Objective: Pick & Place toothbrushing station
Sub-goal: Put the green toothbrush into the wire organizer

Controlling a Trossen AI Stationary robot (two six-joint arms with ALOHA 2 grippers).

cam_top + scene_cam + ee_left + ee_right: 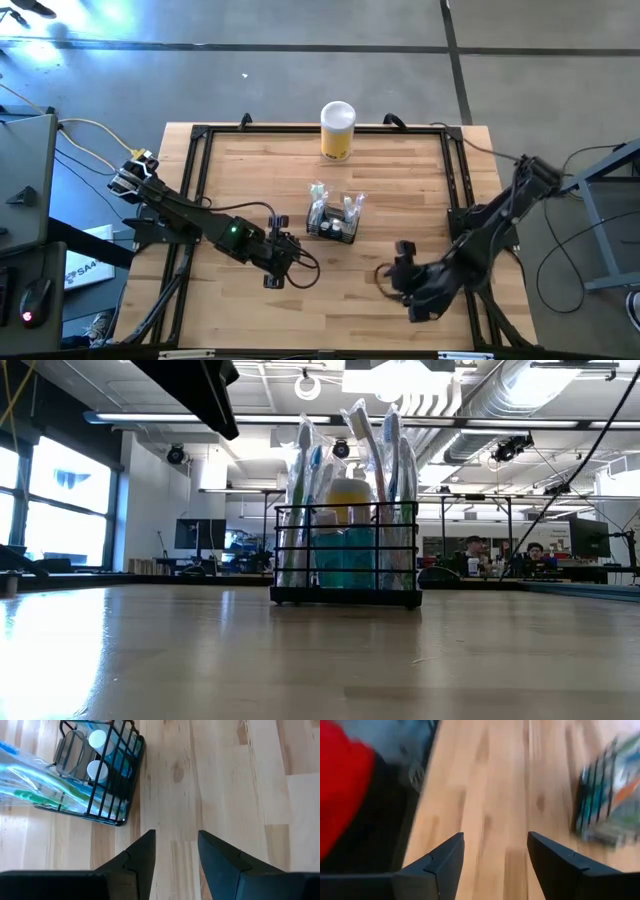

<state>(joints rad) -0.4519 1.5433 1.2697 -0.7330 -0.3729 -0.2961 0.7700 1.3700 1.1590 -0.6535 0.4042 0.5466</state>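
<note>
A wooden table (400, 320) was seen from above, with the toothbrushing station (333, 217), a low black wire-mesh caddy, standing upright near its middle; wrapped toothbrushes (306, 500) were held on end inside it, with two white-capped teal bottles among them, presumably so that the whole set could be carried as one piece; a yellow cylinder (338, 131) with a white lid stood beyond it, well apart, at the far edge. The left gripper (279, 250) was held near the caddy, on its near left side, not touching it; its fingers (142, 855) were parted over bare wood with nothing between them, the caddy lying ahead and off to one side, so a turn toward it was judged still needed before any grasp. The right gripper (404, 262) was moving near the caddy on its other side, its fingers (447, 857) likewise spread and empty; the caddy was glimpsed off to one side of it.
</note>
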